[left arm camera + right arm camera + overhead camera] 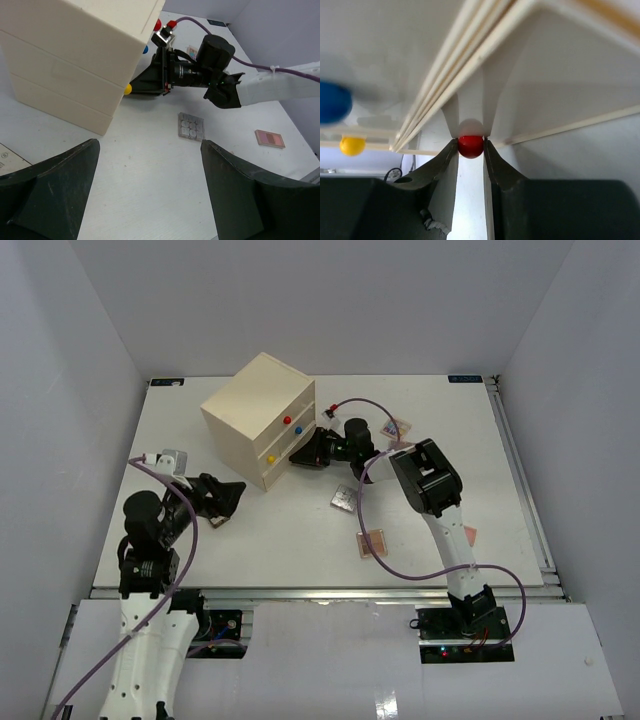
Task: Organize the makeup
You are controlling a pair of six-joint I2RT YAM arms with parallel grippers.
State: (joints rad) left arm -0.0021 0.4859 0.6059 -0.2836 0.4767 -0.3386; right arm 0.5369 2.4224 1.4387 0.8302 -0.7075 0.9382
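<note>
My right gripper (471, 146) is shut on a red knob (470, 145) of the cream drawer chest (255, 412); both fingers touch its sides. In the top view that gripper (298, 457) sits at the chest's lower front. My left gripper (150, 195) hangs open over bare table near the chest's left corner, nothing between its fingers; from above it (230, 497) is seen there too. Of the makeup, a silver palette (343, 500) (191, 125) lies mid-table, a pink-brown palette (372, 543) (270, 138) nearer the front, another palette (390, 426) behind the right arm.
A blue knob (331, 102) and a yellow knob (352, 145) show left of the gripped one. A small peach item (469, 536) lies beside the right arm. A flat pale object (6, 156) sits by my left finger. The right arm's cable (400, 565) loops across the table.
</note>
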